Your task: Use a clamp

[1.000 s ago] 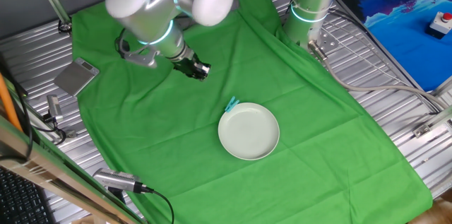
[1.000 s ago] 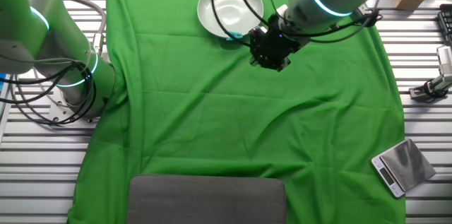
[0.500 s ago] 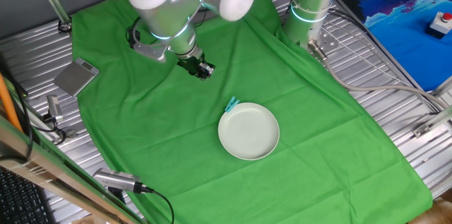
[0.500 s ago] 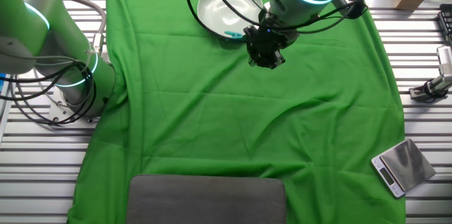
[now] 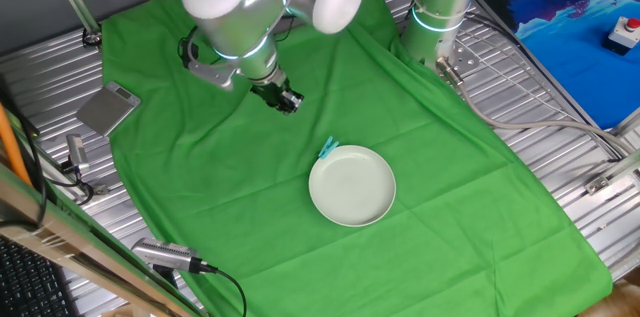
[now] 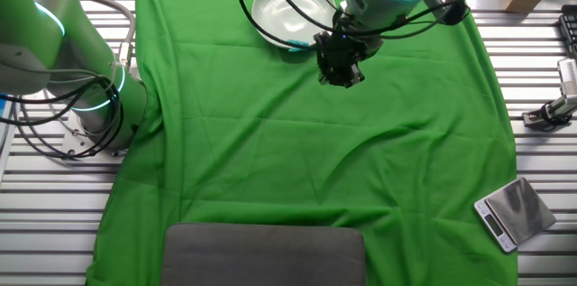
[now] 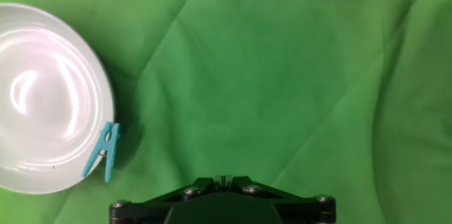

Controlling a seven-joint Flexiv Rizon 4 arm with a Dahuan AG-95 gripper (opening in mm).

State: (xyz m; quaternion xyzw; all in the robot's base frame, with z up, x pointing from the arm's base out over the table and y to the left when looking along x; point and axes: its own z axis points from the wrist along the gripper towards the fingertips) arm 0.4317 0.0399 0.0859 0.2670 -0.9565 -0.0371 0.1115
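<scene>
Teal clamp (image 7: 103, 152) sits clipped on/against rim of white plate (image 7: 42, 97), edge nearest the arm; legs point off the plate. Gripper (image 5: 287, 103) hangs above cloth, well apart, nothing in it; fingers are together. Looks like a turn in place, grasp not yet done. Surface: wrinkled green cloth (image 5: 440, 187) over slatted metal table (image 6: 541, 169); scale (image 6: 507, 212) near corner.
</scene>
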